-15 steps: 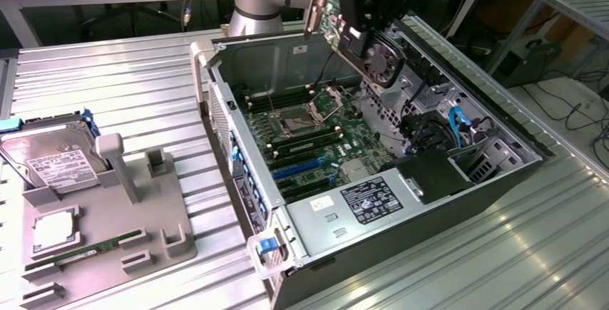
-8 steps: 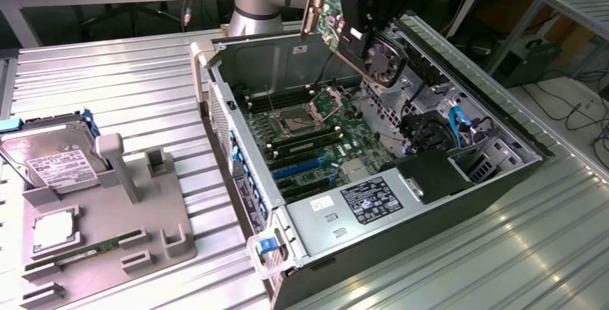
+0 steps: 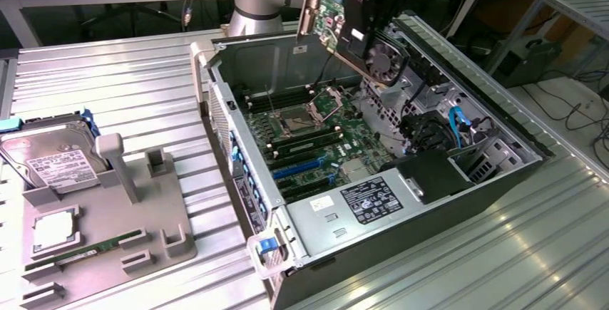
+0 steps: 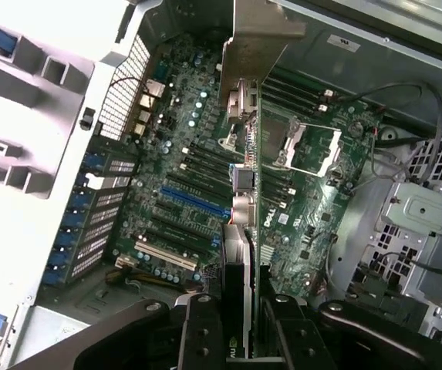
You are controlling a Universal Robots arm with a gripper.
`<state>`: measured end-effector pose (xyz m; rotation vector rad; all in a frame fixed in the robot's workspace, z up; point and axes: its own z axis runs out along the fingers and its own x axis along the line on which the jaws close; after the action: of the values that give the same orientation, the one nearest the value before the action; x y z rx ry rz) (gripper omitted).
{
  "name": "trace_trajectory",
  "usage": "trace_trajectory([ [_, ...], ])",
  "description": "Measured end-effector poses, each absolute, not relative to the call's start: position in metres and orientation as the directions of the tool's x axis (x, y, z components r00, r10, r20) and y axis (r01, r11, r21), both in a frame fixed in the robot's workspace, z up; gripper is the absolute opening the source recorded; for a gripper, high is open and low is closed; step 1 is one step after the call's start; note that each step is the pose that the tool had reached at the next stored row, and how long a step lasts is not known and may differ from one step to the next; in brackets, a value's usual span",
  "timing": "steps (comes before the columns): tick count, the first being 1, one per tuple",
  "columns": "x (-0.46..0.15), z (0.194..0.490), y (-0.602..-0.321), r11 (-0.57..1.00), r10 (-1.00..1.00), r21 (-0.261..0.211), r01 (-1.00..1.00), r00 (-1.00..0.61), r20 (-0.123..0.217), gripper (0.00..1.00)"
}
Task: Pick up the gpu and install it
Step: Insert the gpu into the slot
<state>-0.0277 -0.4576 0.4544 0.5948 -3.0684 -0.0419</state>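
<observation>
The gpu (image 3: pixel 330 19) hangs above the open computer case (image 3: pixel 221 103), a green card with its black fan (image 3: pixel 386 58) facing the exterior view's right and its silver bracket (image 3: pixel 306 12) toward the left. My gripper (image 3: pixel 373 0) is shut on its upper part. In the wrist view the gpu (image 4: pixel 249 166) shows edge-on between my fingers (image 4: pixel 204 333), bracket (image 4: pixel 261 42) at the far end. It is held clear above the motherboard (image 4: pixel 167 154), near the blue expansion slot (image 4: pixel 194 202). The motherboard (image 3: pixel 319 142) lies on the case floor.
A grey parts fixture (image 3: pixel 114 224) at the exterior view's left holds a hard drive (image 3: pixel 53 157), a RAM stick (image 3: pixel 85 251) and a white-topped chip (image 3: pixel 55 228). Inside the case sit the power supply (image 3: pixel 373 201), an open CPU socket (image 3: pixel 329 103) and cables (image 3: pixel 455 126).
</observation>
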Motion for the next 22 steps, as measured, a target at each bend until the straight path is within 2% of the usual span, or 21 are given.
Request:
trace_trajectory([
  [22, -0.0277, 0.4544, -0.4576, 0.818, -0.574, 0.029, -0.574, -0.819, 0.010, 0.27],
])
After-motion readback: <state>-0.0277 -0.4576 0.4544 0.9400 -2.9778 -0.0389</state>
